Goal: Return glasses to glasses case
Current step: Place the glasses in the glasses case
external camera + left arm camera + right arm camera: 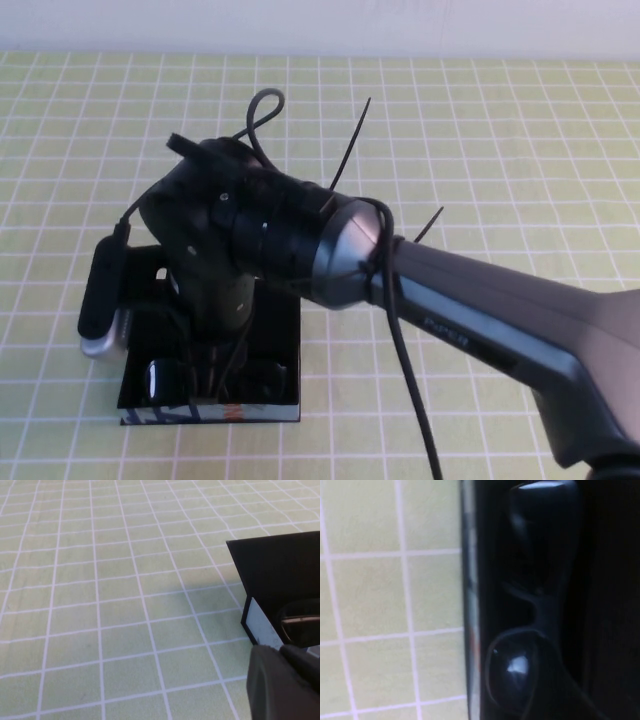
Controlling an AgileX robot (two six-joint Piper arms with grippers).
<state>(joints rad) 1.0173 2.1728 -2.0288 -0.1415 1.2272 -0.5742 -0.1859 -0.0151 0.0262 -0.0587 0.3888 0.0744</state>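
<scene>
The glasses case (210, 412) lies open at the near left of the table, pale printed front edge towards me. The black glasses (157, 380) lie inside it along the front wall. The right wrist view shows their two lenses and bridge (540, 580) beside the case's front wall (469, 605). My right gripper (215, 345) reaches down into the case, right over the glasses, under the wrist. My left gripper (282, 685) shows only as a dark blurred shape beside the case's pale end (260, 625). The raised lid (280, 570) stands behind it. The left arm is out of the high view.
The table (480, 140) has a yellow-green cloth with a white grid. The right arm (480, 320) crosses from the near right, a black cable (410, 380) hanging below it. The wrist camera (100, 295) sticks out left of the case.
</scene>
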